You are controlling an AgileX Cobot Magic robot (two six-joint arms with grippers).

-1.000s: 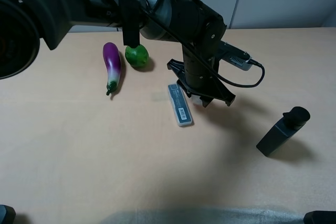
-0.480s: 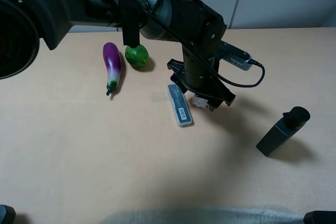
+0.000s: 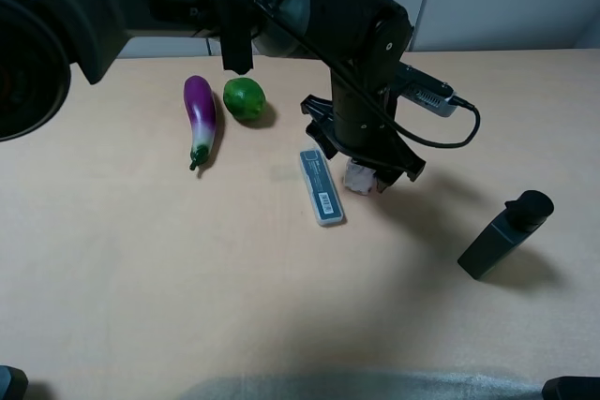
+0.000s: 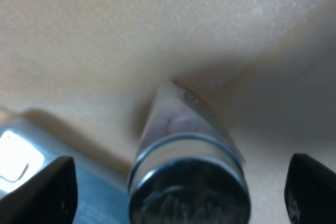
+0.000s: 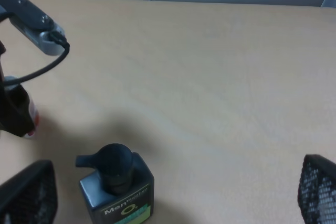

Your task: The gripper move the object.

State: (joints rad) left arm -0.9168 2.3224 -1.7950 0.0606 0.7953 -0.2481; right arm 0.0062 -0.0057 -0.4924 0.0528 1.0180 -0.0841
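Left end effector (image 3: 373, 164): fingers spread wide either side of bottle (image 3: 358, 178), not touching it. Bottle: on counter (image 3: 187, 259), just beside grey case (image 3: 322, 187). Right end effector (image 5: 173, 192): spread wide, empty.

A pale tan table (image 3: 187, 278) carries five things, most toward its far half. At the far left a purple eggplant (image 3: 200, 117) lies lengthwise with its green stem toward the near edge, and a green lime (image 3: 245, 99) sits just beside its rounded end, not touching it. Near the middle a flat grey case (image 3: 322, 187) with a barcode label lies flat, a small bottle (image 3: 359, 178) with a red-pink label sits just beside its right edge — only partly in sight — and well apart to the right stands a black pump bottle (image 3: 497, 241).
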